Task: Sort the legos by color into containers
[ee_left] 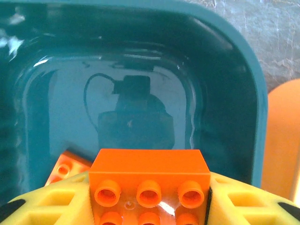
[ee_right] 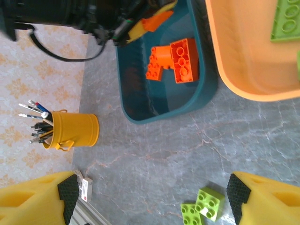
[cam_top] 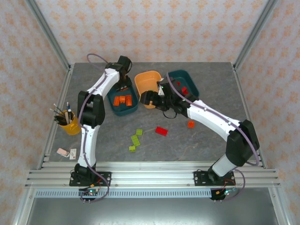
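1. The grey desk (cam_top: pixel 211 79) is carrying everything, and three trays are sitting in a row toward its far edge.
2. The left teal tray (cam_top: pixel 131 108) is holding several orange bricks (cam_top: pixel 123 100). The orange tray (cam_top: pixel 146 79) in the middle is holding a lime green plate (ee_right: pixel 286 18). The right teal tray (cam_top: pixel 190 77) is holding red bricks (cam_top: pixel 184 90).
3. My left hand (ee_left: pixel 149 204) is hanging over the left teal tray, with the gripped orange brick (ee_left: pixel 149 168) clamped between its fingers.
4. My right hand (ee_right: pixel 152 194) is hovering beside the orange tray's near rim, fingers spread wide and gripping nothing.
5. The yellow pen cup (cam_top: pixel 70 124) is standing by the desk's left edge.
6. Loose pieces are lying mid-desk: lime green bricks (cam_top: pixel 136 139), a red brick (cam_top: pixel 161 131) and a loose orange brick (cam_top: pixel 191 123).
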{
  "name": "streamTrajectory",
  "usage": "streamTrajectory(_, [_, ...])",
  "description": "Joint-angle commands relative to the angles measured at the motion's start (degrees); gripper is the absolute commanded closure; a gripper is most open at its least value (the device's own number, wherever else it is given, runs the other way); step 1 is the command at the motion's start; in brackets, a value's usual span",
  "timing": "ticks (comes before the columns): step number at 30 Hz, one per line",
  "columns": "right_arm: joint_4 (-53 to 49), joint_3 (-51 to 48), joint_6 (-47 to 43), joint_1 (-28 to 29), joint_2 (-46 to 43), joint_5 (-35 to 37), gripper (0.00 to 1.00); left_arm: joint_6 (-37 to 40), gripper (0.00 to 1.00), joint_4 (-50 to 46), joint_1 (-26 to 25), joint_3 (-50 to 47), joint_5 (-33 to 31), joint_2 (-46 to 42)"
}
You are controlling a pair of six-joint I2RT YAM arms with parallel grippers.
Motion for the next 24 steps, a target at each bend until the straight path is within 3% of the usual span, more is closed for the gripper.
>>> streamTrajectory(1, [2.15,3.09,0.62,0.25,0.46,0.21,0.16,2.42,0.49,-3.13,0.61,4.03,-0.85,2.35])
streamTrajectory(11, [-3.75,4.66,-0.92,0.40,3.67,1.71,0.16,2.31,0.35,-3.55,1.14,2.01,0.17,3.16])
streamTrajectory(15, [-10.63,7.55,-3.32,1.34,5.83,4.80,0.16,2.33,0.31,-4.03,1.13,2.04,0.57,1.67])
streamTrajectory(24, [-25.30,14.40,-0.50,8.36,13.55,12.93,0.22,1.89,0.21,-1.88,0.11,-4.99,1.04,-13.18])
